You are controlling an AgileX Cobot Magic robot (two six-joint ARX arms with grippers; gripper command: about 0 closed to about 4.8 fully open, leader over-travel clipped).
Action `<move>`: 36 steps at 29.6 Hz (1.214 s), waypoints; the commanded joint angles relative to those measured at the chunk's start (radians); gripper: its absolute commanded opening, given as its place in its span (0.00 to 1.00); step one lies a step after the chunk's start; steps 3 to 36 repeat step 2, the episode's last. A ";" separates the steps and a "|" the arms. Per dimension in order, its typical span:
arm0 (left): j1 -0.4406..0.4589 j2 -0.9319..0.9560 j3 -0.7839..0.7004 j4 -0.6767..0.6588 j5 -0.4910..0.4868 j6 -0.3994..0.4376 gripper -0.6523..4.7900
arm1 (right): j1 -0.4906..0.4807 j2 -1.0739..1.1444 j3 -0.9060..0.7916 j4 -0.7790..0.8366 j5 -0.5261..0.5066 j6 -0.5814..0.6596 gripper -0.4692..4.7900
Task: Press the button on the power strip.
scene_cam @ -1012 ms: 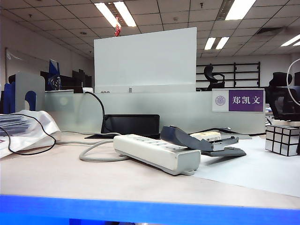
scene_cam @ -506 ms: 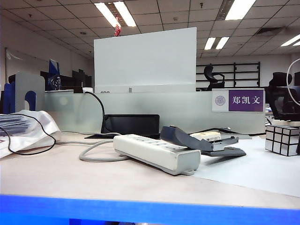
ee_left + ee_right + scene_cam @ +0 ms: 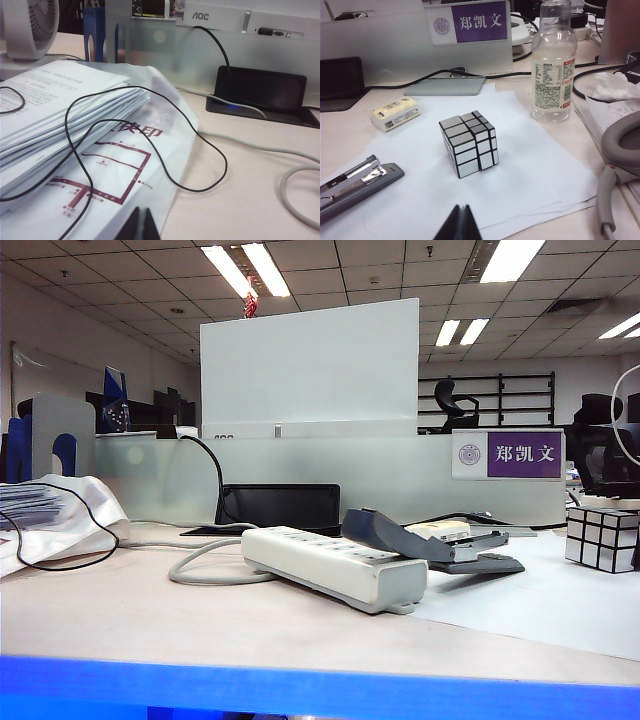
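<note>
Power strip (image 3: pixel 335 566) lies at the centre of the exterior view, slanting across the worktop (image 3: pixel 200 625) from middle left toward the lower right, sockets facing up; its thick pale cable (image 3: pixel 205 562) loops away to the left. I cannot make out the button in any view, so its exact spot is uncertain. The bar looks like stiff, smooth plastic, light enough to skid or pivot if pushed sideways, so a press probably wants to come straight down, with no grasp needed; the stiff cable may give some resistance to sliding.

Just beside the strip on the right, perhaps touching its far end, sits a dark grey stapler (image 3: pixel 425 538) with its top raised, which crowds any approach from that side. Farther right is a mirror cube (image 3: pixel 603 537) on white paper (image 3: pixel 485 190), and in the right wrist view a clear bottle (image 3: pixel 552 65) and a small yellowish packet (image 3: pixel 395 113) stand beyond it. At the left edge lies a stack of papers in a plastic bag (image 3: pixel 75 150) draped with a thin black wire (image 3: pixel 165 150).

Neither arm shows in the exterior view. The left claw (image 3: pixel 140 225) hangs over the bagged papers, well apart from the strip, tips together and holding nothing. The right claw (image 3: pixel 461 222) hangs over the white paper near the cube, likewise closed and empty.
</note>
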 commanded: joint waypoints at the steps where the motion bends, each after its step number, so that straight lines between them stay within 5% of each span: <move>1: 0.001 -0.001 0.001 0.009 -0.001 -0.002 0.11 | 0.000 -0.001 -0.002 0.013 -0.001 0.004 0.10; 36: 0.001 -0.001 0.001 0.009 -0.001 -0.002 0.11 | 0.000 -0.001 -0.002 0.013 -0.001 0.004 0.10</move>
